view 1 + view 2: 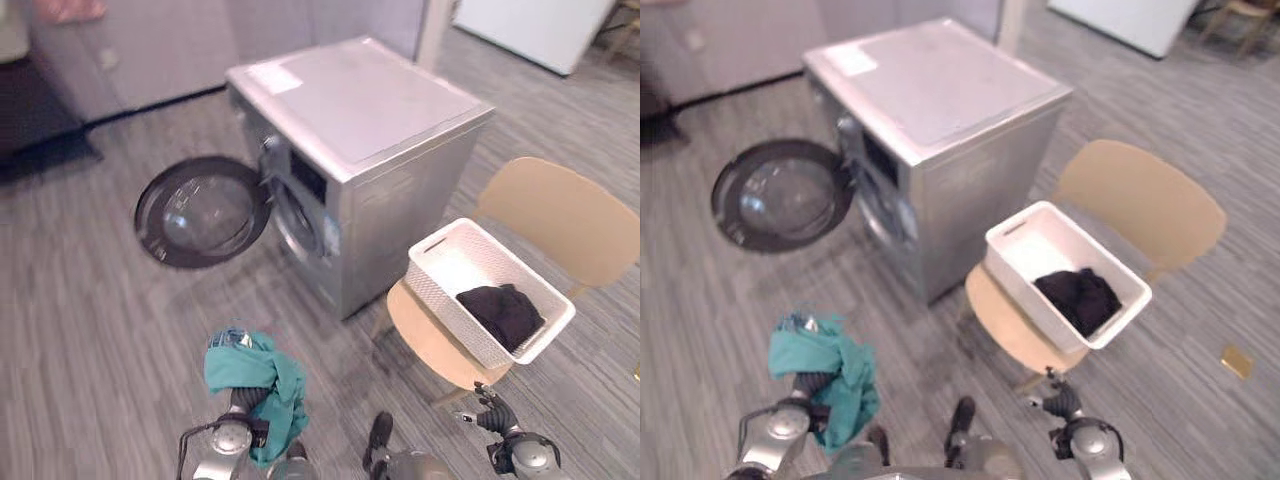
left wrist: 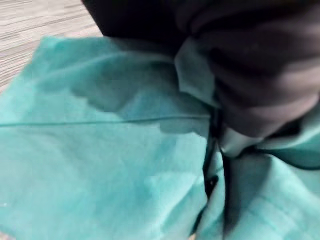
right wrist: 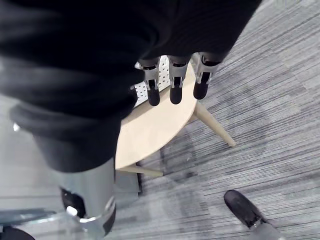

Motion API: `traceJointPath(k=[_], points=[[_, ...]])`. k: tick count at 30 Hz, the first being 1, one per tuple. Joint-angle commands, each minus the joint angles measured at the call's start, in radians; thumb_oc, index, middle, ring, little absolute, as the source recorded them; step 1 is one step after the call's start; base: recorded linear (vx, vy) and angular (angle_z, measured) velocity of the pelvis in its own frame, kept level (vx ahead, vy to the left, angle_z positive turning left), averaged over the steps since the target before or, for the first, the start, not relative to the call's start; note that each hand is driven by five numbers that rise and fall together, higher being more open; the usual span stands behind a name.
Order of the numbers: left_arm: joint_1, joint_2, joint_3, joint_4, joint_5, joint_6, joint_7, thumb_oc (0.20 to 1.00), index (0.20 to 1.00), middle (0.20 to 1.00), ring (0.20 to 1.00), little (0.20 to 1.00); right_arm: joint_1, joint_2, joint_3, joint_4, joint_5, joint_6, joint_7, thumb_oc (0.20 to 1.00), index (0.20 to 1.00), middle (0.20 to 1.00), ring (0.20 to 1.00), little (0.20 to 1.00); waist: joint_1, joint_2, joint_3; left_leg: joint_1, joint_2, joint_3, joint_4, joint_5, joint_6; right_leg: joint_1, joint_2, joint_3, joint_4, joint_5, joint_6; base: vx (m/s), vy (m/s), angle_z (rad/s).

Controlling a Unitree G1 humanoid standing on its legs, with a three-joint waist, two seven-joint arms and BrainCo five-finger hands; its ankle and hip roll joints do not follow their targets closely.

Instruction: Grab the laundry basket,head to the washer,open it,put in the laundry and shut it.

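Your left robot hand [image 1: 243, 400] grips the teal garment [image 1: 262, 375]; the washer opening [image 1: 297, 215] lies ahead, its door [image 1: 200, 210] swung wide.

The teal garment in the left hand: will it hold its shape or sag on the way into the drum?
The teal garment will probably sag: it already drapes in loose folds over the left hand. It looks thin and light, so a trailing end may catch on the washer opening beside the open door.
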Motion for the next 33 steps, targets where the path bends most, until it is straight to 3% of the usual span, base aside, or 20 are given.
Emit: traceJointPath(k=[1,3,5,8,9,11,12,13,14,18,21,22,24,27,28,30,31,33], points=[[0.003,0.02,0.013,-0.026,-0.005,-0.03,0.034,0.2,0.2,0.2,0.2,0.2,-0.026,-0.001,-0.01,0.003,-0.011,-0.017,-0.015,1.0,1.0,1.0,1.0,1.0,-0.028,0.029,-0.04,-0.044,0.088,0.106,0.034,0.108,-0.068,0.139,-0.073,0.059,0.01,-0.202,0.108,0.0,0.169,1.3],[-0.006,0.015,0.013,-0.017,-0.001,-0.029,0.036,0.2,0.2,0.2,0.2,0.2,-0.019,0.003,-0.013,0.009,-0.013,-0.012,-0.017,1.0,1.0,1.0,1.0,1.0,-0.043,0.04,-0.048,-0.019,0.113,0.186,0.011,0.119,-0.072,0.14,-0.094,0.007,0.01,-0.197,0.114,0.05,0.232,0.65],[-0.004,0.01,0.009,-0.011,0.005,-0.026,0.03,0.2,0.2,0.2,0.2,0.2,-0.015,0.008,-0.006,0.012,-0.021,-0.007,-0.013,1.0,1.0,1.0,1.0,1.0,-0.043,0.046,-0.056,-0.016,0.091,0.173,0.002,0.108,-0.064,0.145,-0.112,-0.002,0.021,-0.19,0.126,0.15,0.335,0.84],[-0.009,0.015,0.01,0.003,0.013,-0.025,0.027,0.2,0.2,0.2,0.2,0.2,-0.03,0.028,0.003,0.019,-0.026,0.001,-0.012,1.0,1.0,1.0,1.0,1.0,-0.029,0.026,-0.06,-0.039,0.05,0.15,0.016,0.078,-0.039,0.144,-0.156,-0.008,0.05,-0.178,0.145,0.14,0.304,0.55],[-0.01,0.032,0.011,-0.004,0.019,-0.024,0.021,0.2,0.2,0.2,0.2,0.2,-0.044,0.047,0.018,0.007,-0.029,0.002,-0.008,1.0,1.0,1.0,1.0,1.0,-0.014,0.012,-0.054,-0.042,0.007,0.128,0.01,0.047,-0.009,0.128,-0.199,-0.007,0.117,-0.178,0.159,0.15,0.302,0.43],[-0.015,0.04,0.009,-0.005,0.026,-0.021,0.02,0.2,0.2,0.2,0.2,0.2,-0.053,0.056,0.024,-0.003,-0.028,0.003,-0.005,1.0,1.0,1.0,1.0,1.0,-0.016,0.003,-0.049,-0.041,-0.019,0.109,0.007,0.03,0.006,0.11,-0.216,0.017,0.166,-0.179,0.165,0.14,0.213,0.67],[-0.022,0.047,0.002,-0.009,0.031,-0.022,0.023,0.2,0.2,0.2,0.2,0.2,-0.06,0.06,0.03,-0.015,-0.026,0.001,-0.003,1.0,1.0,1.0,1.0,1.0,-0.022,-0.002,-0.037,-0.04,-0.041,0.082,0.009,0.015,0.018,0.085,-0.212,0.07,0.211,-0.181,0.166,0.25,0.32,0.66],[-0.037,0.05,-0.009,-0.005,0.021,-0.024,0.027,0.2,0.2,0.2,0.2,0.2,-0.074,0.059,0.045,-0.036,-0.019,-0.002,-0.001,1.0,1.0,1.0,1.0,1.0,-0.045,0.001,-0.009,-0.028,-0.088,0.014,0.008,-0.013,0.042,0.007,-0.147,0.234,0.306,-0.21,0.17,0.28,0.333,0.54],[-0.039,0.049,-0.006,-0.002,0.013,-0.026,0.028,0.2,0.2,0.2,0.2,0.2,-0.078,0.055,0.052,-0.039,-0.019,-0.004,-0.002,1.0,1.0,1.0,1.0,1.0,-0.048,0.007,-0.001,-0.017,-0.104,0.001,0.003,-0.023,0.051,-0.026,-0.119,0.282,0.341,-0.232,0.172,0.21,0.259,0.73],[-0.043,0.039,-0.017,0.019,0.004,-0.025,0.033,0.2,0.2,0.2,0.2,0.2,-0.1,0.05,0.076,-0.042,-0.019,-0.005,-0.008,1.0,1.0,1.0,1.0,1.0,-0.051,0.023,0.023,0.03,-0.138,-0.048,-0.019,-0.052,0.076,-0.11,-0.072,0.31,0.37,-0.243,0.144,0.29,0.115,0.58],[-0.041,0.027,-0.028,0.032,0.004,-0.022,0.029,0.2,0.2,0.2,0.2,0.2,-0.113,0.042,0.087,-0.048,-0.025,-0.002,-0.012,1.0,1.0,1.0,1.0,1.0,-0.051,0.027,0.037,0.072,-0.164,-0.088,-0.024,-0.089,0.089,-0.166,-0.054,0.298,0.31,-0.214,0.148,0.24,-0.016,0.36],[-0.042,0.021,-0.03,0.035,0.003,-0.021,0.027,0.2,0.2,0.2,0.2,0.2,-0.116,0.04,0.086,-0.052,-0.026,-0.002,-0.012,1.0,1.0,1.0,1.0,1.0,-0.055,0.021,0.042,0.08,-0.178,-0.091,-0.023,-0.084,0.09,-0.202,-0.055,0.289,0.273,-0.173,0.145,0.32,-0.093,0.61],[-0.039,0.013,-0.034,0.033,0.009,-0.021,0.022,0.2,0.2,0.2,0.2,0.2,-0.108,0.039,0.083,-0.054,-0.03,0.0,-0.008,1.0,1.0,1.0,1.0,1.0,-0.063,0.022,0.04,0.112,-0.186,-0.12,-0.026,-0.107,0.08,-0.223,-0.064,0.28,0.195,-0.142,0.164,0.41,-0.146,0.58],[-0.032,0.007,-0.064,0.011,0.039,-0.03,0.006,0.2,0.2,0.2,0.2,0.2,-0.071,0.03,0.066,-0.066,-0.034,0.001,-0.001,1.0,1.0,1.0,1.0,1.0,-0.08,0.02,0.019,0.15,-0.194,-0.165,0.003,-0.158,0.062,-0.201,-0.076,0.308,0.156,-0.123,0.161,0.46,-0.237,0.88],[-0.034,-0.004,-0.084,0.014,0.041,-0.029,0.001,0.2,0.2,0.2,0.2,0.2,-0.064,0.023,0.054,-0.046,-0.033,-0.004,-0.004,1.0,1.0,1.0,1.0,1.0,-0.092,0.029,0.005,0.133,-0.156,-0.157,0.095,-0.141,0.018,-0.17,-0.069,0.296,0.164,-0.119,0.137,0.62,-0.448,1.26],[-0.041,-0.005,-0.108,-0.003,0.042,-0.027,-0.011,0.2,0.2,0.2,0.2,0.2,-0.053,-0.008,0.048,-0.043,-0.025,-0.007,-0.009,1.0,1.0,1.0,1.0,1.0,-0.095,0.028,-0.005,0.042,-0.052,-0.116,0.389,0.016,-0.052,-0.069,-0.029,0.266,0.143,-0.169,0.07,0.73,-0.452,0.94],[-0.05,-0.008,-0.112,-0.002,0.049,-0.023,-0.005,0.2,0.2,0.2,0.2,0.2,-0.052,-0.023,0.043,-0.033,-0.027,-0.006,-0.015,1.0,1.0,1.0,1.0,1.0,-0.086,0.013,-0.004,-0.031,-0.028,-0.068,0.322,-0.016,-0.016,-0.004,-0.023,0.278,0.139,-0.219,0.063,0.57,-0.204,0.02],[-0.047,-0.008,-0.112,-0.007,0.052,-0.023,-0.002,0.2,0.2,0.2,0.2,0.2,-0.049,-0.026,0.039,-0.034,-0.028,-0.006,-0.016,1.0,1.0,1.0,1.0,1.0,-0.083,0.007,-0.003,-0.058,-0.03,-0.068,0.275,-0.025,-0.008,0.012,-0.027,0.284,0.137,-0.23,0.068,0.37,-0.012,-1.02]])
